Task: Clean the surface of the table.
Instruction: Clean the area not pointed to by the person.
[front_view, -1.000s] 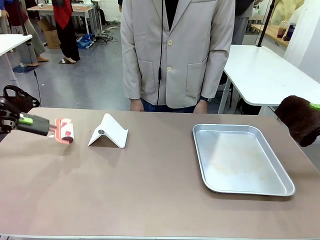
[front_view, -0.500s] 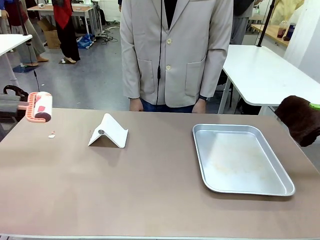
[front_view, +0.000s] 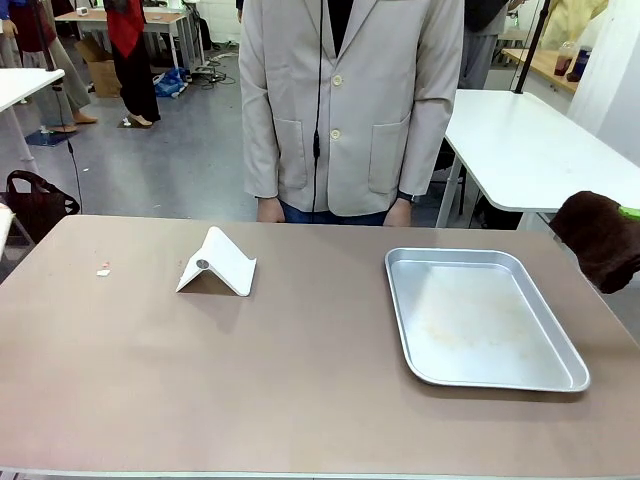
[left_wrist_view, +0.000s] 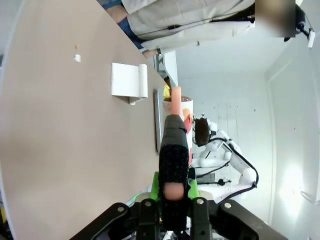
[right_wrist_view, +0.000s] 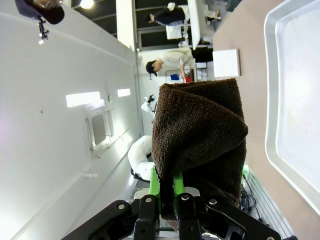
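**Both arms hold a cleaning tool off the worktop**

We see the left jaws closed tight on the black grip of a roller (left_wrist_view: 173, 160), with a green pad pressing it from each side. The roller points straight out from the jaws, and its pink neck is in the air, apart from the brown worktop (front_view: 300, 390). Ahead of these jaws and off to one side lie a few small scraps (front_view: 103, 270) and, nearer the middle, a white folded stand (front_view: 215, 265).

The right jaws are shut on a folded dark brown cloth (right_wrist_view: 197, 135), which bulges out above the green pads. In the front view they hold the cloth at the worktop's right edge, raised off the surface. A metal tray (front_view: 480, 320) lies just beside these jaws, toward the middle.

A broad bare band runs between the stand and the tray, and the near half of the worktop is open at the left and in the middle. A person (front_view: 350, 100) in a pale jacket stands at the far edge with arms hanging down.
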